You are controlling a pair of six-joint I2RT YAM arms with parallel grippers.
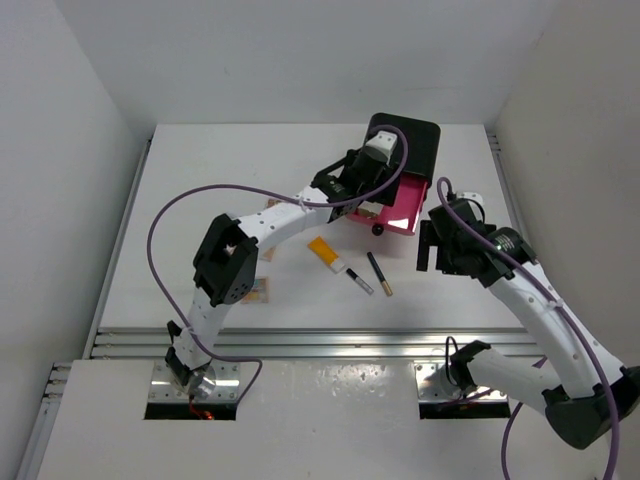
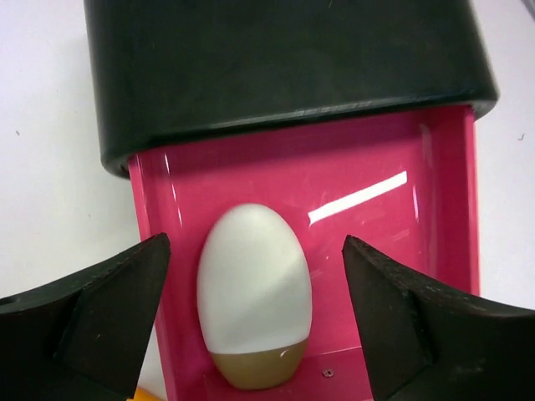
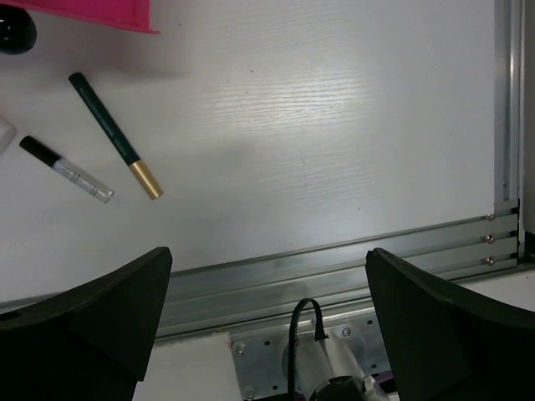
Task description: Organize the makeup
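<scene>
A white egg-shaped cosmetic with a gold base (image 2: 253, 296) lies in the open pink drawer (image 2: 376, 251) of the black box (image 1: 410, 140). My left gripper (image 2: 255, 322) hangs open over it, one finger on each side, neither touching it. On the table lie an orange white-capped tube (image 1: 326, 253), a clear black-capped stick (image 3: 67, 170) and a dark gold-tipped stick (image 3: 113, 134). A tan palette (image 1: 262, 291) peeks out beside the left arm's elbow. My right gripper (image 1: 436, 250) is open and empty, to the right of the sticks, below the drawer.
The drawer's black knob (image 3: 15, 33) shows at its front edge. An aluminium rail (image 3: 334, 259) runs along the near table edge, with the arm bases behind it. White walls close in the table on the left, back and right.
</scene>
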